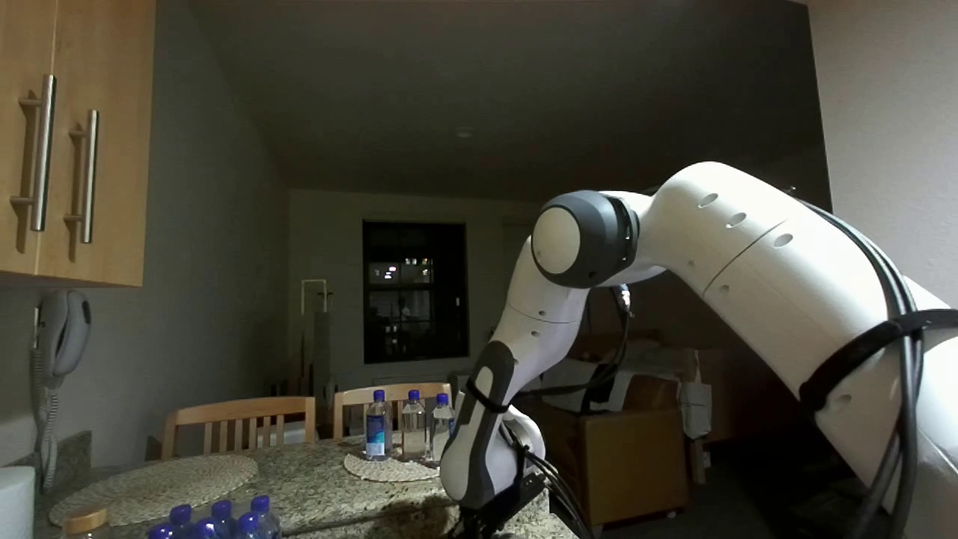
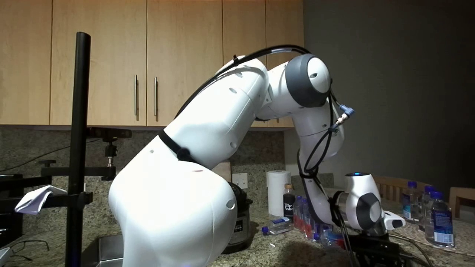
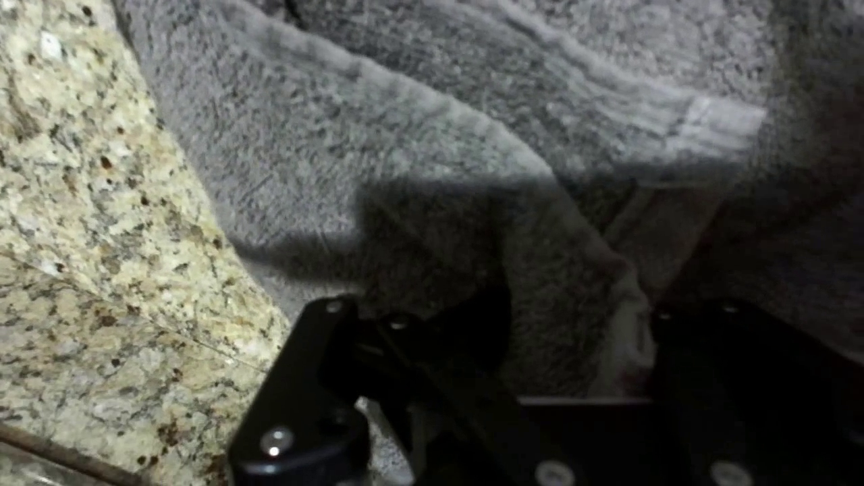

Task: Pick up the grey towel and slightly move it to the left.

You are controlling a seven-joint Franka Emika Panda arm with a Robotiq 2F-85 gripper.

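The grey towel (image 3: 317, 135) fills much of the wrist view, rumpled on the speckled counter (image 3: 94, 189). One raised hem crosses it, and a pale corner shows at the upper right. My gripper (image 3: 580, 331) is low over the towel with its fingers apart. Towel cloth shows between the fingers, and a folded edge lies against the right finger. That area is dark, so firm contact cannot be told. The gripper also shows at the lower edge of both exterior views (image 1: 483, 520) (image 2: 374, 252). The towel is not made out in either exterior view.
Water bottles (image 1: 378, 427) stand on a woven mat (image 1: 374, 470) beyond the arm. Several more bottles (image 2: 305, 220), one lying bottle (image 2: 280, 227), a dark bottle (image 2: 288, 205) and a paper roll (image 2: 278, 193) stand or lie near the gripper. Chairs (image 1: 239, 412) are behind the counter.
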